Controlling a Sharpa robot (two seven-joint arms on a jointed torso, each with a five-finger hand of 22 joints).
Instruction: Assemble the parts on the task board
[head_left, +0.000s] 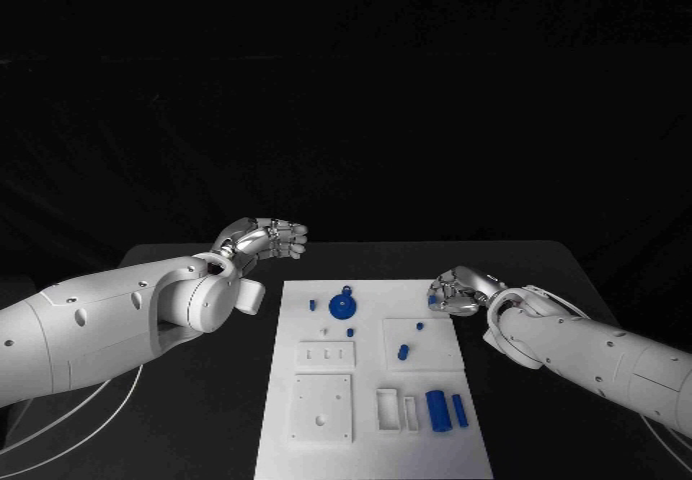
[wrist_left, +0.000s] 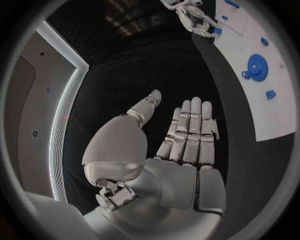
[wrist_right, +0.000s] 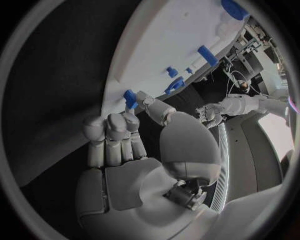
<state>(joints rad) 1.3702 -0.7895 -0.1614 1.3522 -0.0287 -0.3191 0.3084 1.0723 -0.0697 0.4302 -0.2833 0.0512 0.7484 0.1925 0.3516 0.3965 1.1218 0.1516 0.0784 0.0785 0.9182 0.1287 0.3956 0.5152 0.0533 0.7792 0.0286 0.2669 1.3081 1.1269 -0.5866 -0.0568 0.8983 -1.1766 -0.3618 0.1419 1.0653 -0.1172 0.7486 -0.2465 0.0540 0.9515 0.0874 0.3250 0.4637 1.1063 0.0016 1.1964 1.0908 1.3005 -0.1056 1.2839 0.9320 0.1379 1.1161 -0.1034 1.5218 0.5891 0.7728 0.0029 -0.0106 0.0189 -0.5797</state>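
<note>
The white task board (head_left: 372, 458) lies in the middle of the black table. A blue gear (head_left: 343, 305) stands near its far end, with small blue pegs (head_left: 404, 351) around it. My right hand (head_left: 459, 292) is at the board's far right edge. There its thumb and fingertips (wrist_right: 129, 119) pinch a small blue part (wrist_right: 130, 98). My left hand (head_left: 268, 240) hovers off the board's far left corner. Its fingers (wrist_left: 190, 130) are straight, the thumb stands apart, and it holds nothing.
Two blue cylinders (head_left: 446, 410) lie beside white slotted blocks (head_left: 391, 408) at the board's near right. White square plates (head_left: 322, 407) sit at its near left. Black table (head_left: 216, 400) runs along both sides of the board.
</note>
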